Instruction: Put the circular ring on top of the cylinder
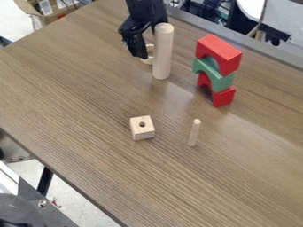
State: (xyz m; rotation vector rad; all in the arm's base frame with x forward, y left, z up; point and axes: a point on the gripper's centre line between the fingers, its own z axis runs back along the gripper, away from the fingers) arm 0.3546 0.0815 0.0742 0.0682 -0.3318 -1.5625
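At top centre we note the black gripper (142,53), open or closed we cannot tell; pale ring (149,59) just beside it, partly hidden by the upright wooden cylinder (163,53); red-and-green block stack (217,71) upper right.
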